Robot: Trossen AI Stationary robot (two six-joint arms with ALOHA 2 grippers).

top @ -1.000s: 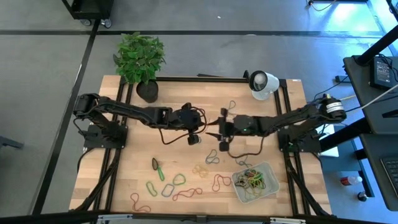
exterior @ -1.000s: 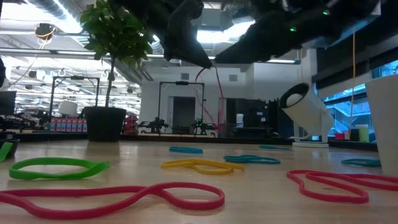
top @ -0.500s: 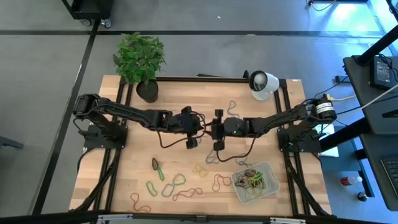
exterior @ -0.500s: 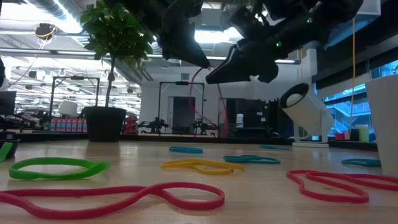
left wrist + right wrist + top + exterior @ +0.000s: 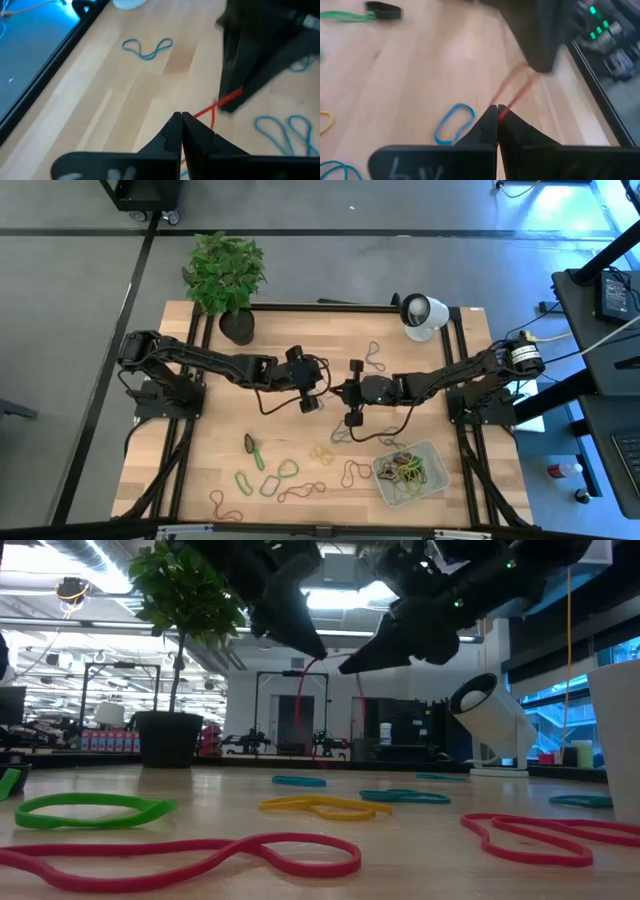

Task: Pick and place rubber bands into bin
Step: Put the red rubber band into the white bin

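Observation:
A red rubber band [image 5: 300, 700] hangs in the air over the table's middle, between my two grippers. My left gripper [image 5: 322, 385] and my right gripper [image 5: 338, 390] meet tip to tip there, both shut on the band. The bin [image 5: 410, 473], a pale translucent tray at the near right, holds several bands. More rubber bands lie flat on the wood: a green one [image 5: 287, 470], a red one [image 5: 300, 492], a yellow one [image 5: 322, 453] and teal ones [image 5: 374, 355]. My left gripper pinches a strand of the red band [image 5: 200, 114] between its two fingertips [image 5: 175, 125]. It slants down from the table's left. The band runs on to the other gripper and is clear of the table. My right gripper pinches the same band's strand [image 5: 506, 109] at its fingertips [image 5: 490, 117]. It slants down from the table's right. The two red strands lead off to the left gripper [image 5: 540, 55], and the loop hangs below both, off the wood.
A potted plant [image 5: 225, 280] stands at the far left corner and a white round device [image 5: 422, 313] at the far right. A dark band and a green one [image 5: 252, 450] lie at the near left. Bare wood shows under the grippers.
My right gripper has gone a little down, close to my left gripper's tips. It has shut on the red band that hung from the left gripper. The left gripper has stayed in place, shut on the band.

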